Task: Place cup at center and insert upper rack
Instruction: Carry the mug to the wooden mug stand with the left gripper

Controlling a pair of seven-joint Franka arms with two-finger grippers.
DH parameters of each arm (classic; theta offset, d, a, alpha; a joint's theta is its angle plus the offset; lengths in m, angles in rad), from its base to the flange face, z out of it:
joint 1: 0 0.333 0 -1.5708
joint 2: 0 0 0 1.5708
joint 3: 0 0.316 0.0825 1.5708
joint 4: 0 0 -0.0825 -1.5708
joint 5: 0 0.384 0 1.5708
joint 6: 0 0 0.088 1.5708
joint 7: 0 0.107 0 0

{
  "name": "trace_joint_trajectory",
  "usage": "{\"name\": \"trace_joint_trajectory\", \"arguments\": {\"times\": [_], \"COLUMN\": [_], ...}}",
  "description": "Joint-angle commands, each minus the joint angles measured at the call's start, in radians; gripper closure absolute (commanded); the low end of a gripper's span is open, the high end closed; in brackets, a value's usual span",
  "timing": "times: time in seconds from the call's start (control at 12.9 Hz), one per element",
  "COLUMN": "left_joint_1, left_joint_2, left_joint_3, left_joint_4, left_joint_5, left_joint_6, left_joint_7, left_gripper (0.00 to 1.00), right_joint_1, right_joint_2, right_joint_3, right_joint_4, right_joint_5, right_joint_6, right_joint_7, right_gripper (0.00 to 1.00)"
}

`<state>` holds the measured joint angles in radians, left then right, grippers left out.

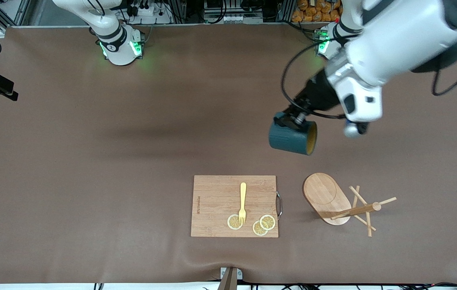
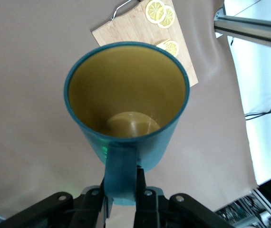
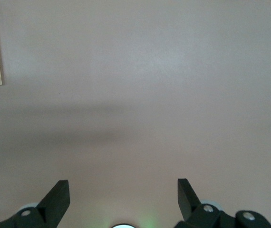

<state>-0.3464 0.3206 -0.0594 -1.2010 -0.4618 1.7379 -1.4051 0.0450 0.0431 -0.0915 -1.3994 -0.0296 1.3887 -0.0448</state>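
OK, I see the left gripper clamped on the handle of the dark teal ribbed cup, tipped sideways over bare table. The light wooden mug tree looks upright, I think. Right gripper waits, jaws apart.

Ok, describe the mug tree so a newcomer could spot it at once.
Start at the rectangular cutting board with the fork and lemon slices. Beside it, toward the left arm's end of the table, stands the mug tree: a light wooden oval base, a post and thin dowel pegs sticking out. Nothing else there has pegs.
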Motion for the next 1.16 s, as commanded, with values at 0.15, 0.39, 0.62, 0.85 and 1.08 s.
{"name": "trace_joint_trajectory", "arguments": {"times": [0.15, 0.39, 0.62, 0.85, 1.08], "left_joint_1": [0.130, 0.228, 0.291, 0.358, 0.415], "left_joint_2": [0.031, 0.049, 0.103, 0.152, 0.205], "left_joint_3": [-0.010, -0.010, -0.010, -0.010, -0.010], "left_joint_4": [-0.012, -0.025, -0.025, -0.025, -0.025], "left_joint_5": [-0.245, -0.376, -0.434, -0.512, -0.546], "left_joint_6": [-0.039, -0.099, -0.142, -0.205, -0.250], "left_joint_7": [0.128, 0.251, 0.314, 0.412, 0.490], "left_gripper": [1.00, 1.00, 1.00, 1.00, 1.00], "right_joint_1": [-0.001, -0.004, 0.001, 0.001, 0.001], "right_joint_2": [-0.003, -0.003, -0.003, -0.003, -0.002], "right_joint_3": [0.004, 0.004, 0.004, 0.004, 0.004], "right_joint_4": [-0.013, -0.021, -0.018, -0.018, -0.018], "right_joint_5": [0.054, 0.076, 0.077, 0.076, 0.076], "right_joint_6": [0.017, -0.013, -0.040, -0.046, -0.045], "right_joint_7": [0.052, 0.068, 0.071, 0.069, 0.069], "right_gripper": [0.00, 0.00, 0.00, 0.00, 0.00]}}
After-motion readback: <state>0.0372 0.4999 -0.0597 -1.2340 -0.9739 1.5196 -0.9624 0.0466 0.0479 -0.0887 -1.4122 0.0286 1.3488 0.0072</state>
